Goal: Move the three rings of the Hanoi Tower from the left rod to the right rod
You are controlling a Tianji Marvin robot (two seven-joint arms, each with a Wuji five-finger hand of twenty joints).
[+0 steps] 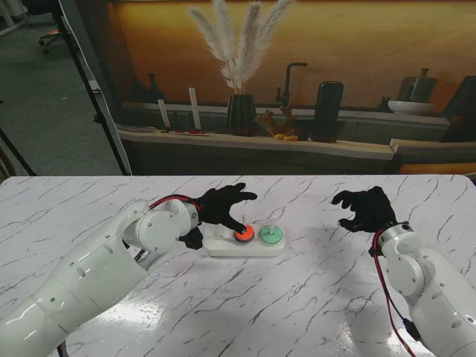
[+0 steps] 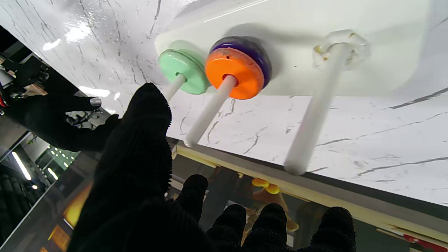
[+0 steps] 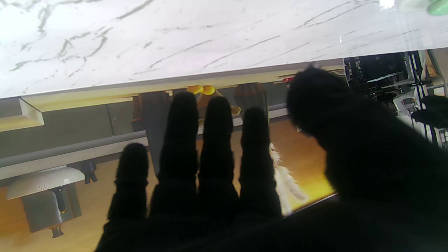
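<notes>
Both white arms fill the near corners of the stand's view, each ending in a black-gloved hand. Out on the marble table (image 1: 89,201) sits the white base (image 1: 216,248) with its three rods. The left rod (image 2: 315,105) stands bare, the middle rod (image 2: 210,112) carries two rings, and the right rod (image 2: 174,87) carries one.

So, as I judge it, the job is roughly midway: the left rod is emptied, but only one of three rings has reached the right.

Counting largest to smallest: one green ring alone on the right rod, one purple ring (image 2: 257,52) at the bottom of the middle rod, one orange ring (image 2: 234,73) stacked on it.

Over the middle rod hovers the left hand (image 1: 223,204), fingers spread and gripping nothing that I can see. Well off to the right, the right hand (image 1: 366,208) hangs loosely curled and empty.
</notes>
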